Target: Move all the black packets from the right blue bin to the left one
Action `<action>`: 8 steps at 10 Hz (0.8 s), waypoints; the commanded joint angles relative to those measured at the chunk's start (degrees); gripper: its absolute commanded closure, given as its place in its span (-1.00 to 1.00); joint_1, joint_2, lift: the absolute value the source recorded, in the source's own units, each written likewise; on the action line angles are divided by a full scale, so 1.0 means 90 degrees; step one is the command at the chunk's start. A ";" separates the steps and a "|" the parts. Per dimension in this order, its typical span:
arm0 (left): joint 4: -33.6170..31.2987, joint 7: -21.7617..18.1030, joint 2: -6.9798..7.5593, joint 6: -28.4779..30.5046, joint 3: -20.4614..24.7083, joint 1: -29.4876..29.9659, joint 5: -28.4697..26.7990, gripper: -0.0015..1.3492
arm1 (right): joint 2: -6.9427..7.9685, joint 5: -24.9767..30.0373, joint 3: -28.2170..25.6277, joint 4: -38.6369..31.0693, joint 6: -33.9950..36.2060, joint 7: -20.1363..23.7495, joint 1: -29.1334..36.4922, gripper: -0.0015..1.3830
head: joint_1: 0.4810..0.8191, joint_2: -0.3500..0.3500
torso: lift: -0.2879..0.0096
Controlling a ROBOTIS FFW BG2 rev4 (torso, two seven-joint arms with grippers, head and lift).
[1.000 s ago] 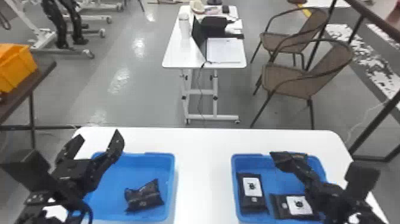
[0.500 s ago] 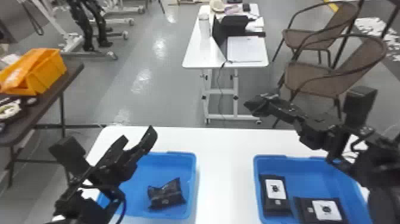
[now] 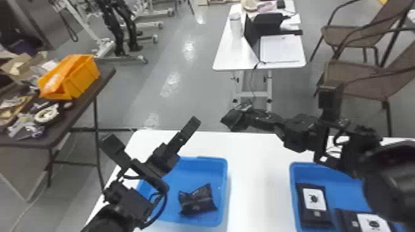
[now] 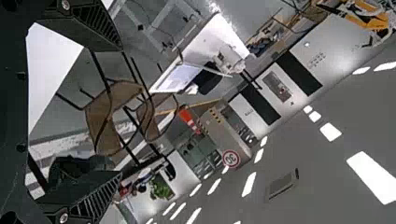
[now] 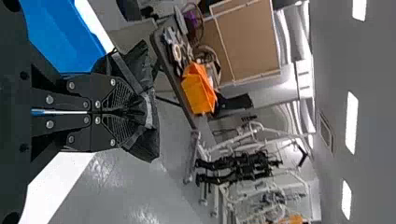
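Observation:
My right gripper (image 3: 248, 115) hangs over the table's back edge between the bins, shut on a black packet (image 3: 233, 121). In the right wrist view the gripper (image 5: 123, 112) pinches the crumpled packet (image 5: 147, 135). The left blue bin (image 3: 227, 182) holds one creased black packet (image 3: 198, 200). Inside the right blue bin (image 3: 344, 188) lie two black packets with white labels, one along the left wall (image 3: 315, 216) and one nearer the front (image 3: 355, 220), partly cut off. My left gripper (image 3: 151, 129), fingers spread wide, is at the left bin's back left; the left wrist view shows this gripper (image 4: 120, 109) empty.
The white table (image 3: 256, 172) has a bare strip between the bins. A dark side table (image 3: 83, 101) with an orange crate (image 3: 69, 77) stands at the left. Behind are a smaller white table (image 3: 231, 58) and brown chairs (image 3: 364, 78).
The right gripper has risen from over the right bin and moved left with its packet. The head view has swung left. The left gripper stays open by the left bin.

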 commanded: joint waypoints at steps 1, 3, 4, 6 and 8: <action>0.0021 -0.0008 -0.0017 0.0105 -0.0071 -0.0154 0.0047 -0.88 | -0.0053 -0.0362 0.0513 0.0306 -0.0055 -0.0001 -0.0288 0.85 | 0.27 0.73 | 0.94; 0.0090 -0.0047 -0.0017 0.0105 -0.0305 -0.0320 -0.0002 -0.88 | -0.0014 -0.0645 0.0992 0.0697 -0.0270 -0.0001 -0.0591 0.85 | 0.27 0.80 | 0.94; 0.0148 -0.0047 -0.0017 0.0115 -0.0393 -0.0340 -0.0031 -0.88 | 0.0025 -0.0743 0.1129 0.0804 -0.0309 -0.0001 -0.0728 0.85 | 0.27 0.80 | 0.94; 0.0158 -0.0028 -0.0017 0.0202 -0.0432 -0.0369 -0.0226 -0.88 | 0.0064 -0.0762 0.1148 0.0814 -0.0319 -0.0001 -0.0806 0.85 | 0.27 0.81 | 0.94; 0.0099 0.0109 0.0029 0.0661 -0.0481 -0.0447 -0.0324 -0.48 | 0.0113 -0.0860 0.1148 0.0892 -0.0319 -0.0001 -0.0796 0.85 | 0.27 0.80 | 0.94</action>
